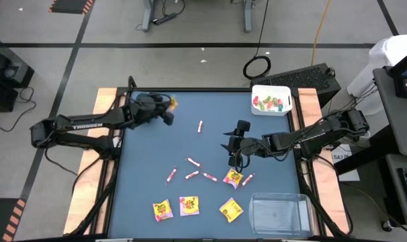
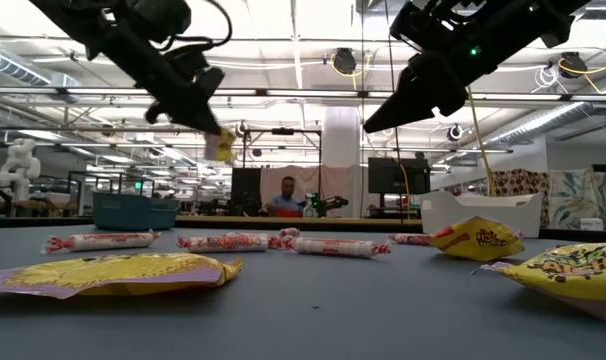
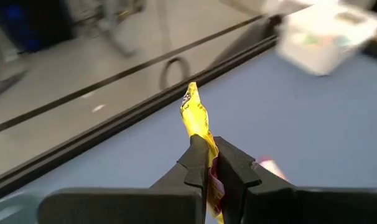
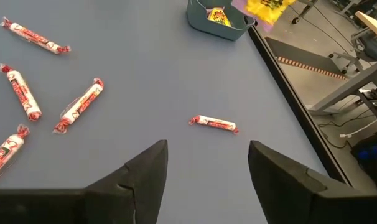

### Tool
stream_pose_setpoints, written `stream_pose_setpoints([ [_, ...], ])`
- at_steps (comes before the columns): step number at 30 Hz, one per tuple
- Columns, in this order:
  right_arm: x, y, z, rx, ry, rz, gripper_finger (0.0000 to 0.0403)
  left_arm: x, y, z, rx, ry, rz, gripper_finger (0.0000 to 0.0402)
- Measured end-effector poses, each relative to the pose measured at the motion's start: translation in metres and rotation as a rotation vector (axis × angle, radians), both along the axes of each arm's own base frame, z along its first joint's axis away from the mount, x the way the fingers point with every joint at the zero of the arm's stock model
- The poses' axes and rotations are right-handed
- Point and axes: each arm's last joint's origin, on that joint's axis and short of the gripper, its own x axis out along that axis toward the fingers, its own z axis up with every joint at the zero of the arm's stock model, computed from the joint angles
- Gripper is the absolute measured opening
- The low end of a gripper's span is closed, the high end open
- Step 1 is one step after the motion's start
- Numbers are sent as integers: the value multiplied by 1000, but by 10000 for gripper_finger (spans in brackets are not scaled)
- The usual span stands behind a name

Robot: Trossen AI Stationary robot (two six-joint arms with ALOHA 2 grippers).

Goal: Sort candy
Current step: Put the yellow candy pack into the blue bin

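Yellow square candy packet [image 3: 197,118] is pinched between the pressed-together jaws of my left gripper [image 1: 164,107], held clear of the blue table [image 1: 150,161] near its far left corner, I judge for carrying to the teal bin [image 4: 219,18]; my right gripper [image 1: 234,144] hovers mid-table with jaws spread, probably ready for one of the pink-white wrapped sticks [image 1: 192,162]; more yellow packets [image 1: 189,206] lie along the near edge.

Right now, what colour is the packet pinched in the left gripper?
Yellow, with red-pink print low between the fingers; the crinkled square packet in the left gripper shows best in the left wrist view.
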Motion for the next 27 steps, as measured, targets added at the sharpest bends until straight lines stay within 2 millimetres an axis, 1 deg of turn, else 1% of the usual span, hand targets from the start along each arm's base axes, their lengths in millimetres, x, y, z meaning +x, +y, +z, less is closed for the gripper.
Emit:
stream_pose_setpoints([
  [2, 0, 0, 0, 0, 0, 0, 212, -10, 4, -1, -9, 42, 87, 22],
  [7, 0, 0, 0, 4, -2, -2, 212, -35, 15, -11, -47, 142, 395, 22],
  [10, 0, 0, 0, 5, -2, -2, 212, -44, 19, -18, -84, 194, 507, 22],
  [15, 0, 0, 0, 6, -3, -3, 212, -47, 27, -28, -127, 233, 575, 22],
  [23, 0, 0, 0, 12, -6, -6, 212, -46, 37, -40, -167, 287, 604, 23],
  [25, 0, 0, 0, 12, -6, -6, 212, -46, 39, -42, -179, 298, 607, 29],
  [27, 0, 0, 0, 12, -6, -6, 212, -46, 40, -44, -193, 298, 603, 44],
])
